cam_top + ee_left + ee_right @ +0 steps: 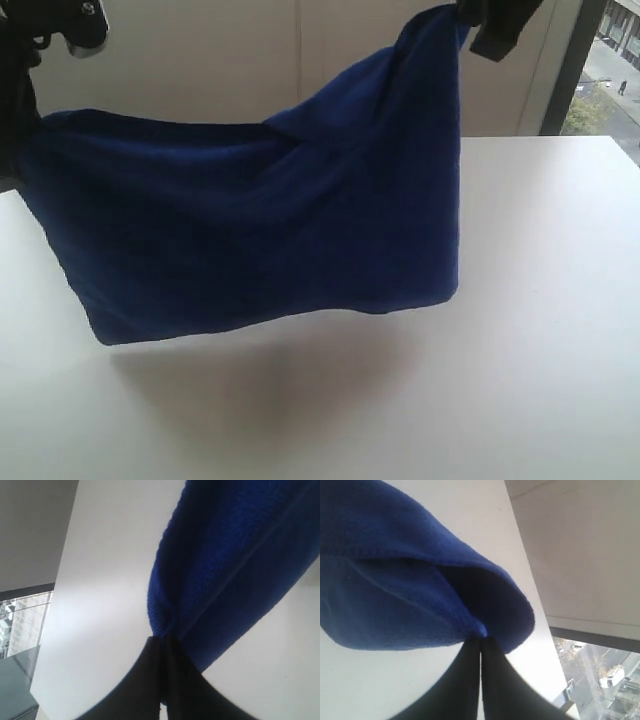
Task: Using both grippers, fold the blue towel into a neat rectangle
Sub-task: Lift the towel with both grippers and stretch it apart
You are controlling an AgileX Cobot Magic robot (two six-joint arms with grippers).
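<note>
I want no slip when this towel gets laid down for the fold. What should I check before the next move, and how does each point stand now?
1. Left tool shut on towel: ok.
2. Right tool shut on towel: ok.
3. Towel lifted off table: ok, a shadow shows beneath it.
4. Held ends level: not ok, the right end hangs higher in the exterior view.
5. Towel taut between tools: not ok, it sags and creases.
6. Lower edges aligned: cannot tell.
</note>
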